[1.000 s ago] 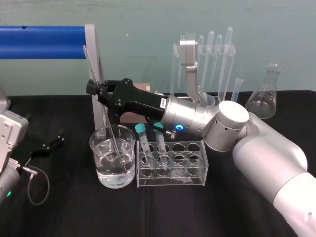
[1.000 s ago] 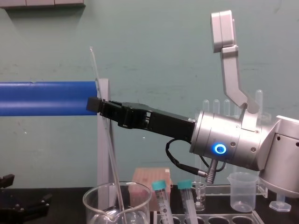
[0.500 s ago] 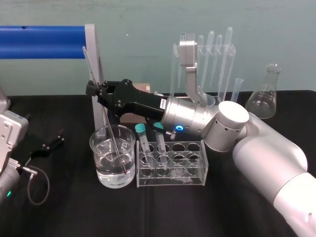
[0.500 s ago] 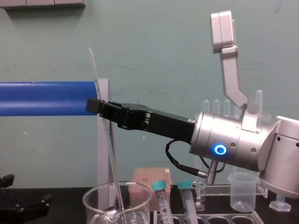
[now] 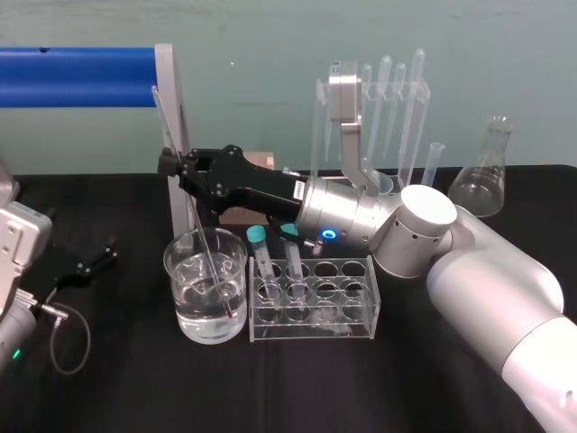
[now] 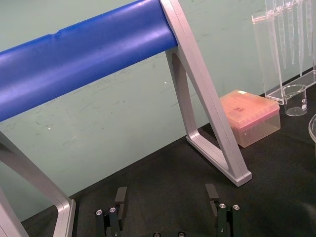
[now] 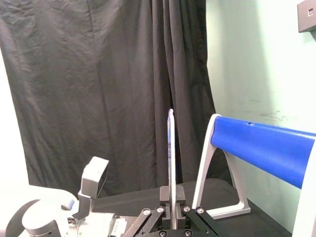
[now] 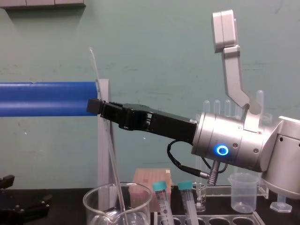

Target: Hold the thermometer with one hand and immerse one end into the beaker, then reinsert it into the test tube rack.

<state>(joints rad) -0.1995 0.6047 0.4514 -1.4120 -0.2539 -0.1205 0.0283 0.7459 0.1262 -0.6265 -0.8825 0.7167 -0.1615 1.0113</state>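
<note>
1. Right wrist view: right gripper (image 7: 171, 195), fingers (image 7: 164, 193) pinched narrow on the thermometer (image 7: 171, 148). The rod runs straight out from between them, with a black curtain (image 7: 74, 74) behind. The other views show this grip from the side, less plainly.
2. Chest view, side-on: the thermometer leans. Its top end is above the blue bar (image 8: 44, 98) and its lower end is down inside the beaker (image 8: 93, 202). It is held well above the rim.
3. Head view: the rod's lower end sits in clear liquid near the beaker's middle. The beaker stands just beside the left end of the rack (image 5: 356, 298). Two teal-capped tubes (image 5: 261, 257) lean in the rack's left holes, under the right wrist.
4. Left wrist view: left gripper (image 6: 166, 195), fingers wide and empty, low over the desk (image 6: 163, 168). The head view puts it at the desk's left, well apart from the beaker.
5. Room: the frame's grey leg (image 5: 171, 135) stands close behind the rod and beaker. There is open desk in front of the beaker and rack.
6. Behind the rack: pink box (image 6: 252, 116), pipette stand (image 5: 397, 99), small plastic beaker (image 8: 242, 192). The flask (image 5: 482, 176) is at far right.
</note>
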